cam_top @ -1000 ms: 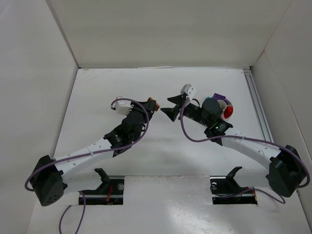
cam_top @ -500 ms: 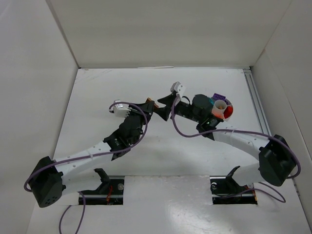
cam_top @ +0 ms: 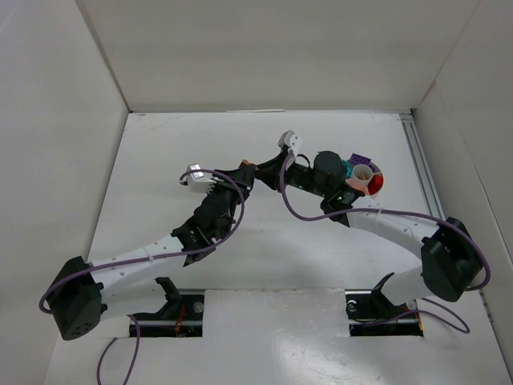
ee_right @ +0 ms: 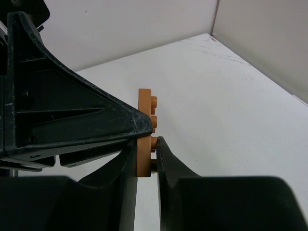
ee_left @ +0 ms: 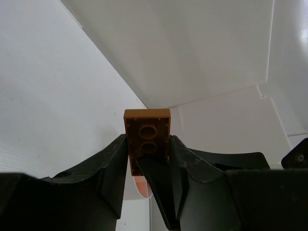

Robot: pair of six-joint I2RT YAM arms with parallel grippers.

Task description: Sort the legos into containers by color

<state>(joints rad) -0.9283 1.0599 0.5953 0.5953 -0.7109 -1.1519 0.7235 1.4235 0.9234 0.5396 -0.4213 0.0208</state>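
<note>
The brown lego (cam_top: 249,165) is sitting mid-table (cam_top: 160,152) from above, where the left gripper (cam_top: 244,172) and right gripper (cam_top: 267,170) are facing tip to tip, the left wrist view is showing its slightly parted fingers pinching the lego's long sides, and the right wrist view is showing narrower fingers nipping its flat faces.

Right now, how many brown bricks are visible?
1. The brown brick is clamped by both the left gripper and the right gripper, mid-table. Others may be hidden behind the right arm.
</note>
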